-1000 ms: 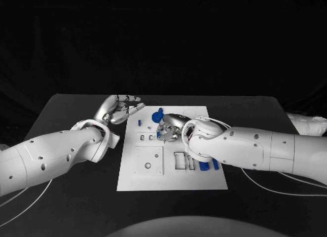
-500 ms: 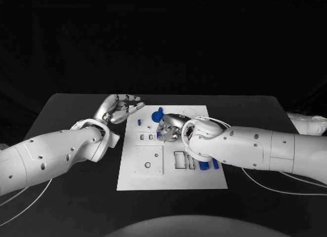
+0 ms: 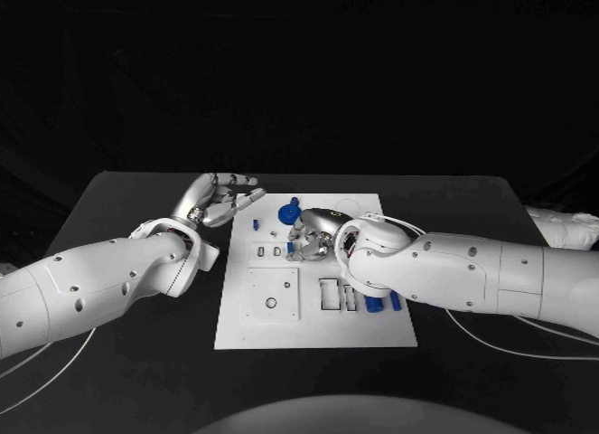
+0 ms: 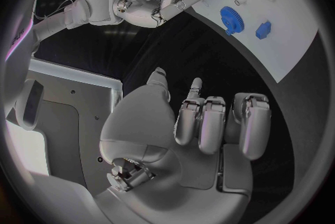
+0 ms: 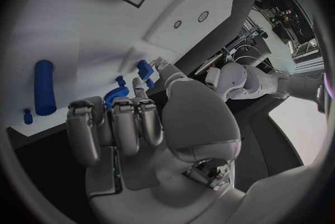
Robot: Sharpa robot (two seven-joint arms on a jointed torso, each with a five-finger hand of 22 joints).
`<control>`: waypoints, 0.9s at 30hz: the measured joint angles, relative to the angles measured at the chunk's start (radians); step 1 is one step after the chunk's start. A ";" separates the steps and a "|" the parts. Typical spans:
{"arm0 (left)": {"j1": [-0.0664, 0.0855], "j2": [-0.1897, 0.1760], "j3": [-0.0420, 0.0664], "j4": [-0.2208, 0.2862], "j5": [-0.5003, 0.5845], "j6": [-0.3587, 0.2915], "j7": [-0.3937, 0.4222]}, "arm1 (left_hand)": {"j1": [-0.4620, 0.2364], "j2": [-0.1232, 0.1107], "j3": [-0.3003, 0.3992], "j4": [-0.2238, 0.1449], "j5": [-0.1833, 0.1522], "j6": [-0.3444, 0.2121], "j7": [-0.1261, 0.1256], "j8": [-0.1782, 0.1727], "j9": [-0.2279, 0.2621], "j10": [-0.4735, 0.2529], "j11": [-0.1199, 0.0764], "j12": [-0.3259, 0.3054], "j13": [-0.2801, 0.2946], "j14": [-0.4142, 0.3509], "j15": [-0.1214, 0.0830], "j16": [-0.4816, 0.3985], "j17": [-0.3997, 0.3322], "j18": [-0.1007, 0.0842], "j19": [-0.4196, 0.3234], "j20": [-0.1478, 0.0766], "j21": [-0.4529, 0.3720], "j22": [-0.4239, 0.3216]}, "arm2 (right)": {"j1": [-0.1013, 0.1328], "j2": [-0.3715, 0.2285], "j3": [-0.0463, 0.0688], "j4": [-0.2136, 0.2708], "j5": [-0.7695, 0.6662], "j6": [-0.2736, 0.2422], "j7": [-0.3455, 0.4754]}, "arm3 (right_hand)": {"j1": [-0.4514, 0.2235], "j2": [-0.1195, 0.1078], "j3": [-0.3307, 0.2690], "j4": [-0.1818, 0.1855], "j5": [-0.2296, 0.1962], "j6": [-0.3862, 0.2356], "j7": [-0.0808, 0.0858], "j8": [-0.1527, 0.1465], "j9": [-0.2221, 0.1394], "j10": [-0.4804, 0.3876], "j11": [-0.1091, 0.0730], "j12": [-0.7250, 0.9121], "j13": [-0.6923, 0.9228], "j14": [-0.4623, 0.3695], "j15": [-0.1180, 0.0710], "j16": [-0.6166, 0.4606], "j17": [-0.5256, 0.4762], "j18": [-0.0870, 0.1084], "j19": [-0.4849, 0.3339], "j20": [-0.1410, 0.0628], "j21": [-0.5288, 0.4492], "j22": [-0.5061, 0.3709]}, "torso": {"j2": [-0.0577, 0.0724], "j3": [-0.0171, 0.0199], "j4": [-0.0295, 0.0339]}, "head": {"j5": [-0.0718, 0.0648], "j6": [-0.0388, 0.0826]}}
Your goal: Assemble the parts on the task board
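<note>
Head view: the board lies mid-table. The left robot hand hovers off its far-left edge, empty, fingers loosely apart. The right robot hand hangs over the board's far part beside a blue gear; whether it holds anything I cannot tell.

Left wrist view: gear and block lie on the board.

Right wrist view: a blue cylinder lies flat. These parts look small, stiff, light and probably slippery; pinch across their sides.
</note>
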 measured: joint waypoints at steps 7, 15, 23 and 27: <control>0.000 -0.005 0.002 0.003 -0.001 0.003 0.000 | 0.004 0.004 -0.007 -0.001 0.000 0.000 0.000 -0.007 -0.002 0.000 0.000 0.000 0.001 0.000 0.000 0.000 0.000 0.000 0.000 0.000 0.000 0.000 | 0.003 -0.041 -0.001 0.033 0.009 -0.092 0.038 | -0.041 0.015 -0.022 0.031 -0.008 -0.003 0.003 0.001 0.001 0.000 0.007 0.000 0.000 -0.002 0.006 0.000 0.000 0.000 -0.002 0.005 0.000 0.000 | 0.000 0.0003 -0.0008 | 0.009 0.000; 0.035 -0.032 0.018 0.039 -0.056 0.047 -0.066 | -0.028 0.057 -0.033 0.002 0.007 -0.014 -0.012 0.022 0.011 -0.002 -0.023 0.000 0.001 0.000 -0.015 0.000 0.000 0.000 0.000 0.000 0.000 0.000 | 0.075 -0.172 0.001 0.141 0.194 -0.227 0.161 | -0.123 0.072 -0.039 0.109 0.069 0.010 0.004 0.017 0.010 0.000 0.007 0.000 0.000 0.000 0.007 0.000 0.001 0.000 -0.002 0.005 0.000 0.000 | -0.001 0.0016 0.0007 | 0.035 -0.006; 0.116 -0.005 0.023 0.062 -0.213 0.162 -0.287 | -0.019 0.045 -0.087 0.001 0.007 -0.007 -0.029 0.233 0.134 -0.001 -0.037 0.000 0.001 0.000 -0.033 0.000 0.000 0.000 -0.001 -0.017 0.000 0.000 | 0.128 -0.346 -0.003 0.245 0.517 -0.215 0.230 | -0.156 0.115 -0.061 0.167 0.176 0.014 0.008 0.028 0.014 0.003 0.011 0.000 0.001 0.000 0.007 0.000 0.001 0.000 0.001 0.009 0.000 0.000 | -0.006 0.0031 0.0021 | 0.035 -0.012; 0.147 0.008 0.024 0.078 -0.309 0.225 -0.408 | -0.031 0.058 -0.109 0.007 0.007 -0.068 -0.063 0.440 0.310 -0.001 -0.060 0.000 0.001 0.002 -0.063 0.000 0.000 0.000 -0.002 -0.045 0.000 0.000 | 0.132 -0.396 -0.011 0.274 0.638 -0.197 0.238 | -0.156 0.115 -0.072 0.177 0.204 0.010 0.012 0.028 0.015 0.000 0.014 0.000 0.001 -0.003 0.012 0.000 0.001 0.000 -0.002 0.012 0.000 0.000 | -0.007 0.0058 -0.0015 | 0.053 -0.011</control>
